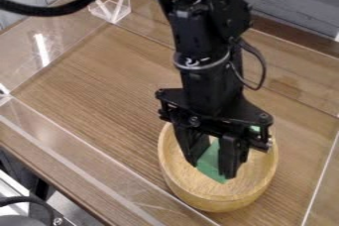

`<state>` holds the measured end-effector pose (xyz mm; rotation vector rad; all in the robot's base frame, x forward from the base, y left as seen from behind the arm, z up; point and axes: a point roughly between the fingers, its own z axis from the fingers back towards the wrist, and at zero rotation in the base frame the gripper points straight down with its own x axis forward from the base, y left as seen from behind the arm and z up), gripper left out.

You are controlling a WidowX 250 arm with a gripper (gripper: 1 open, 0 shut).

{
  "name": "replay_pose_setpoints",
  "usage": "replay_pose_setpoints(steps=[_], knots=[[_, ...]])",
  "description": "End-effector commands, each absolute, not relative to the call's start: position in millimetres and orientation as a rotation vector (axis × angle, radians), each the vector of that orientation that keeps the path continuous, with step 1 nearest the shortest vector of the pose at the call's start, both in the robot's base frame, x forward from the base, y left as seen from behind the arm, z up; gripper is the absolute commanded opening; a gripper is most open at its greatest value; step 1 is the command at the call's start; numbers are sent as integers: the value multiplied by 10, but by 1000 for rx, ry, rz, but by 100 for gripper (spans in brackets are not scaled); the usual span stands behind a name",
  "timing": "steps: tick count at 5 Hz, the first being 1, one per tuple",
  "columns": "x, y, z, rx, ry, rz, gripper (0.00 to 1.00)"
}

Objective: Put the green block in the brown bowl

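Bowl (pixel 212 196) on table (pixel 99 89), toward right front; wire stand (pixel 111 5) at far left; block (pixel 209 159) within bowl's outline.

The black robot arm (pixel 201 42) reached down over the brown bowl (pixel 199 189), its gripper (pixel 223 163) low above the bowl's inside; the green block (pixel 209 161) showed between its fingers, and a clear wire-like stand (pixel 110 5) stood well beyond the bowl

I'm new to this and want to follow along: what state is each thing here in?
Claw: pointing down over the bowl; its grip on the block is hard to tell
Green block: within the bowl's outline, partly hidden by the claw
Brown bowl: upright on the table
Table: bare wood showing
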<state>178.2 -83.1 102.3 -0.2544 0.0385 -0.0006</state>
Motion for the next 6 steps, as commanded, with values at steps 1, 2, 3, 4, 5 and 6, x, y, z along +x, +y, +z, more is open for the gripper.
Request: replay_pose_setpoints(steps=[1,2,3,4,5,6], knots=[[1837,-829,1072,-267,16,8,0],[1841,-828,1067,-271,18,9,0],[1845,-827,1061,-274,20,11,0],[1849,-826,1055,-277,23,13,0],[1852,-825,1051,-280,24,14,0],[1855,-825,1046,-284,26,16,0]])
